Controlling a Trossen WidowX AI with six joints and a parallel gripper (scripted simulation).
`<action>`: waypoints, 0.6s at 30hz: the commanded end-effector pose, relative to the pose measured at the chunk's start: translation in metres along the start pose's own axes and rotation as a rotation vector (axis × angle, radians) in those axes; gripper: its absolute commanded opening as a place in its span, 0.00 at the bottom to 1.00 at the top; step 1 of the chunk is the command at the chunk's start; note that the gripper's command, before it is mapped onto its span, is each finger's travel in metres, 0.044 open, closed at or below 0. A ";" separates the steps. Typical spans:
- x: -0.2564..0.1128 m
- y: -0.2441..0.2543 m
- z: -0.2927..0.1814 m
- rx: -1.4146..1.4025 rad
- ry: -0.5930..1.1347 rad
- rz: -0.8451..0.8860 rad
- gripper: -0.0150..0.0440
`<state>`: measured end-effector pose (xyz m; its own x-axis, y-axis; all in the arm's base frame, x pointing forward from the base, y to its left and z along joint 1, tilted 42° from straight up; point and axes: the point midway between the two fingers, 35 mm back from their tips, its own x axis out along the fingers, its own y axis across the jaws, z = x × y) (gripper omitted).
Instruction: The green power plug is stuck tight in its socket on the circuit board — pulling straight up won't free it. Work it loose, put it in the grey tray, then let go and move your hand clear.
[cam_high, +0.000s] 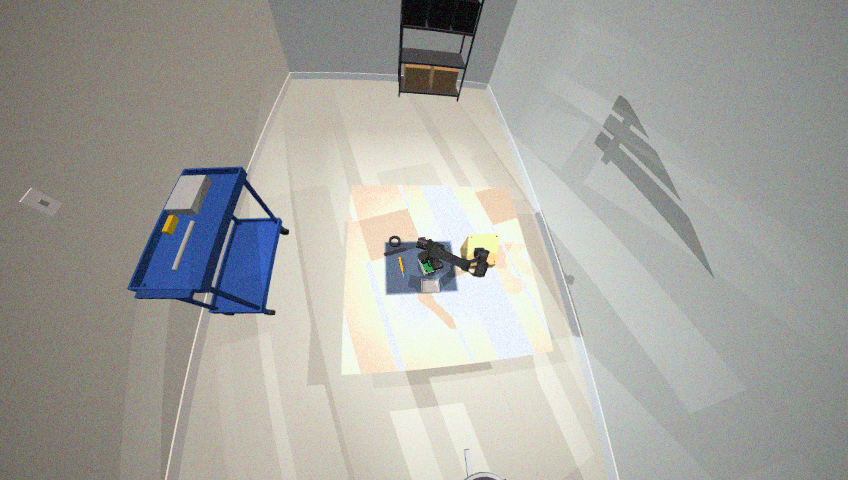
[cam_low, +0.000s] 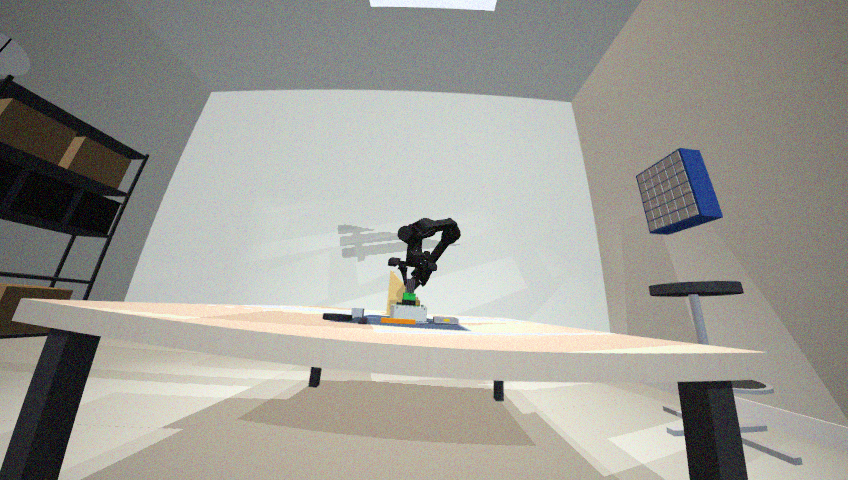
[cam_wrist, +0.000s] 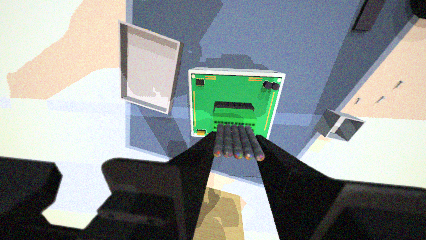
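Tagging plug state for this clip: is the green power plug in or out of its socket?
In, at least partly: the green plug sits on the dark socket; how deep, I cannot tell.
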<state>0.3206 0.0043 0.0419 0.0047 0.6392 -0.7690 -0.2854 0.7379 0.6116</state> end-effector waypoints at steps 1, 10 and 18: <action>-0.015 0.007 -0.001 0.015 -0.024 -0.102 0.25; -0.017 -0.005 -0.001 0.013 -0.025 0.032 0.25; -0.025 -0.005 -0.001 0.013 -0.025 0.032 0.25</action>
<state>0.3199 0.0030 0.0443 -0.0176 0.6717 -0.7406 -0.2989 0.7033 0.6450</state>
